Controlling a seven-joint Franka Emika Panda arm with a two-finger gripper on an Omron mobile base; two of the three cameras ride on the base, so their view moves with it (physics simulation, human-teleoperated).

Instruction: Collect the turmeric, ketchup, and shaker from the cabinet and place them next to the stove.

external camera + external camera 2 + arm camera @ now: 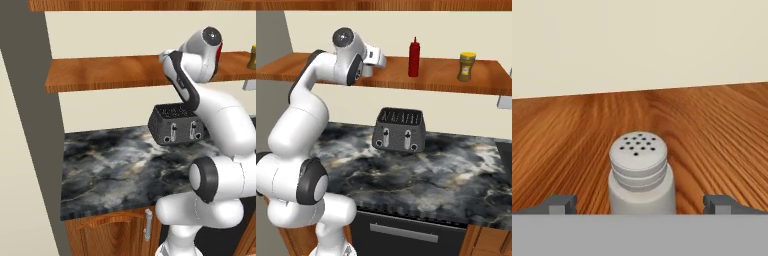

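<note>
Jaws [640, 204] stand wide open and hold nothing; in the hand view the two dark finger tips [558, 204] sit far apart at either side, with the shaker [641, 176] centred between them, upright on the cabinet shelf [712, 130], clear wood showing on both sides of it, not touched by either tip. Shaker: pale grey-white body, ribbed neck, rounded cap with small dark holes. Beyond it, ahead of the jaws, the shelf board runs back to the cream wall [637, 40]. In the right base view the hand reaches level onto the middle shelf, the jaws themselves hidden behind the wrist, with only a pale sliver of the shaker visible at the hand's end. The ketchup [414, 57] stands upright on the same shelf, off to one side of the jaws and apart from them; the turmeric [467, 66] stands upright farther along that side, beyond the ketchup, well apart from the jaws. In the left base view the arm covers most of the ketchup, and the turmeric shows at the picture's edge. Below the jaws, on the dark marbled table [456, 170], sits a dark grey toaster [400, 130], against the wall.
</note>
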